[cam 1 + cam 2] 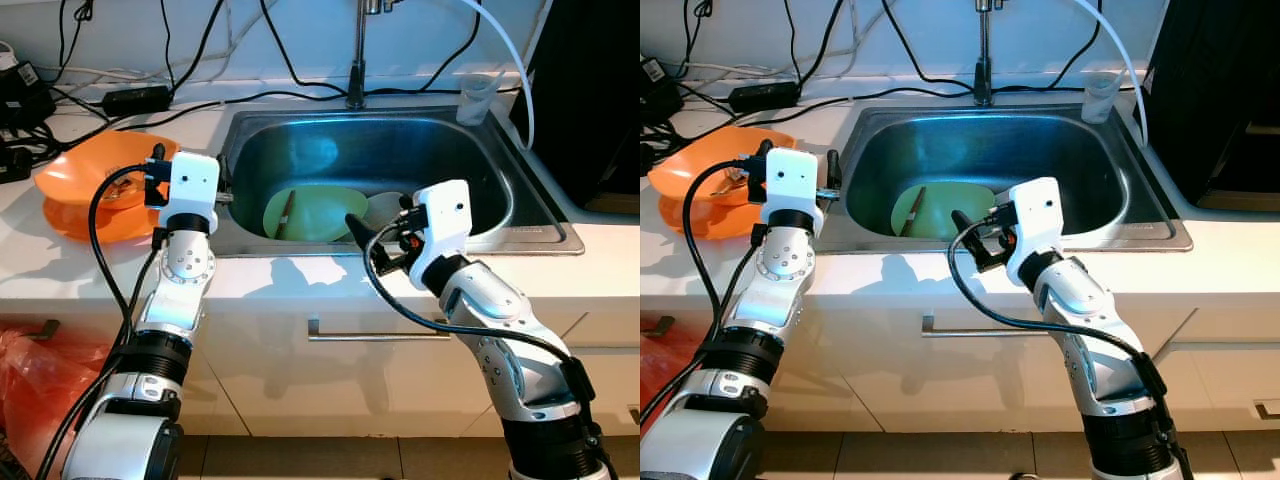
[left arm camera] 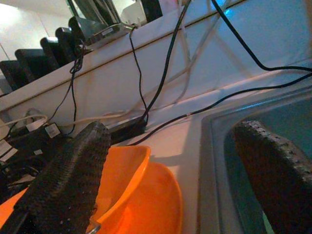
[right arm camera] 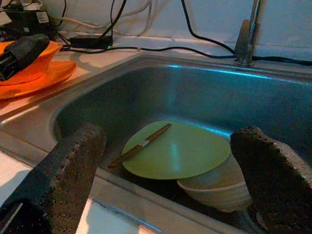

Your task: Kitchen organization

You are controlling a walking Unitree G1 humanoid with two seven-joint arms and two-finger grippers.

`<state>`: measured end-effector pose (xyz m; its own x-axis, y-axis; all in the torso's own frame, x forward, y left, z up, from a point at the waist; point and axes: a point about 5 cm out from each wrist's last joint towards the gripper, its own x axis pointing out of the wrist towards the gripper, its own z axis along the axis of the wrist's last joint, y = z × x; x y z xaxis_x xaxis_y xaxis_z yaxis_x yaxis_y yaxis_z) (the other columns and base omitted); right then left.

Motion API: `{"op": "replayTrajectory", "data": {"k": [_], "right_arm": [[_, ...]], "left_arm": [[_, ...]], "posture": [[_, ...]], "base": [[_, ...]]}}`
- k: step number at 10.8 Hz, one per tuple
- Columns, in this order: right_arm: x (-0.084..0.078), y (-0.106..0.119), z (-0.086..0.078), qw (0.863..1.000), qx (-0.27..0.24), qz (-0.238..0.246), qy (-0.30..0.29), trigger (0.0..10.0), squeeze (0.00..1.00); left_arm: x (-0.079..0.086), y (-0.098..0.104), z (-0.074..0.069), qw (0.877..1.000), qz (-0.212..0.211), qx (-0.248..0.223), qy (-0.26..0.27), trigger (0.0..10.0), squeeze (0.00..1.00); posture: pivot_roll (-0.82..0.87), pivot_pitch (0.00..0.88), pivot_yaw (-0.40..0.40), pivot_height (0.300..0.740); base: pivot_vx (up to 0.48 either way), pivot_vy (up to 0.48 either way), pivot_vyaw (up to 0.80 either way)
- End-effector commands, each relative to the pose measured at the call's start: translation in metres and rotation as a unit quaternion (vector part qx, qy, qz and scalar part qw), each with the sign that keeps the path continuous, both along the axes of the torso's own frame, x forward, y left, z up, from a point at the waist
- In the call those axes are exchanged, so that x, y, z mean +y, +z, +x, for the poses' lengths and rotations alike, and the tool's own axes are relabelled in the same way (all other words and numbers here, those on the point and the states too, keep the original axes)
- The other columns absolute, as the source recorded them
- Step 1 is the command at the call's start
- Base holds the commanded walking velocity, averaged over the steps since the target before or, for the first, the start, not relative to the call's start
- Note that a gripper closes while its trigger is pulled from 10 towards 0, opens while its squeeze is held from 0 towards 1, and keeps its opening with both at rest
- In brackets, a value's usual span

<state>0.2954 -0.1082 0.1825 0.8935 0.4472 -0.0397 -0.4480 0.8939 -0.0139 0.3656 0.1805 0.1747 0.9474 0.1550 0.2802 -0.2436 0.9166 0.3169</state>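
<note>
A green plate (image 1: 320, 212) lies in the steel sink (image 1: 540, 238) with a brown chopstick (image 3: 141, 145) across it. One edge of the plate rests on a white bowl (image 3: 219, 187). On the counter to the left, an orange bowl (image 1: 100, 165) sits on an orange plate (image 1: 70, 222). My left gripper (image 1: 190, 165) is open and hovers between the orange bowl and the sink's left rim. My right gripper (image 1: 378, 215) is open above the sink's front rim, pointing at the plate and bowl. Neither gripper holds anything.
A faucet (image 1: 357, 60) rises behind the sink, and a clear cup (image 1: 478, 97) stands at its back right corner. Black cables and a power adapter (image 1: 135, 97) lie along the back counter. Below are a drawer handle (image 1: 375, 335) and a red bag (image 1: 40, 380).
</note>
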Motion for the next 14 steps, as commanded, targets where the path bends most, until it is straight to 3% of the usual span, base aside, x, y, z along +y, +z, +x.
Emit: {"op": "replayTrajectory", "data": {"k": [1,14], "right_arm": [[0.0008,0.0017,-0.0007,1.0,-0.003,-0.005,0.002,10.0,0.0],[0.0008,0.0017,-0.0007,1.0,-0.003,-0.005,0.002,10.0,0.0]], "left_arm": [[-0.0005,0.001,-0.0009,1.0,0.005,-0.002,0.002,10.0,0.0],[-0.0005,0.001,-0.0009,1.0,0.005,-0.002,0.002,10.0,0.0]], "posture": [[-0.05,0.0,0.05,0.74],[-0.05,0.0,0.05,0.74]], "base": [[0.0,0.0,0.0],[0.0,0.0,0.0]]}}
